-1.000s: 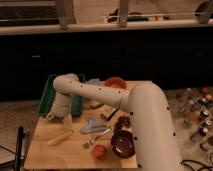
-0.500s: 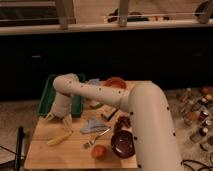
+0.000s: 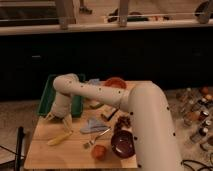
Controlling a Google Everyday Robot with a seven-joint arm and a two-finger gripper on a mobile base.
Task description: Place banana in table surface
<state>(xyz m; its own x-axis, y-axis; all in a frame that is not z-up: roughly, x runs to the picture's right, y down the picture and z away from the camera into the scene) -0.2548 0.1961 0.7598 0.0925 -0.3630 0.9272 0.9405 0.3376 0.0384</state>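
The pale yellow banana [image 3: 59,138] lies on the light tan table surface [image 3: 50,152] toward its left front. My gripper [image 3: 57,120] hangs at the end of the white arm, just above and behind the banana, near the front edge of the green tray. A small gap shows between the gripper and the fruit. The fingers point down and splay wide apart, with nothing between them.
A green tray [image 3: 47,95] stands at the table's back left. A fork [image 3: 97,137], a grey cloth [image 3: 94,125], a round orange-red fruit [image 3: 99,151], a dark bowl [image 3: 123,144] and a red bowl [image 3: 115,82] crowd the middle and right. Bottles [image 3: 197,117] stand off to the right.
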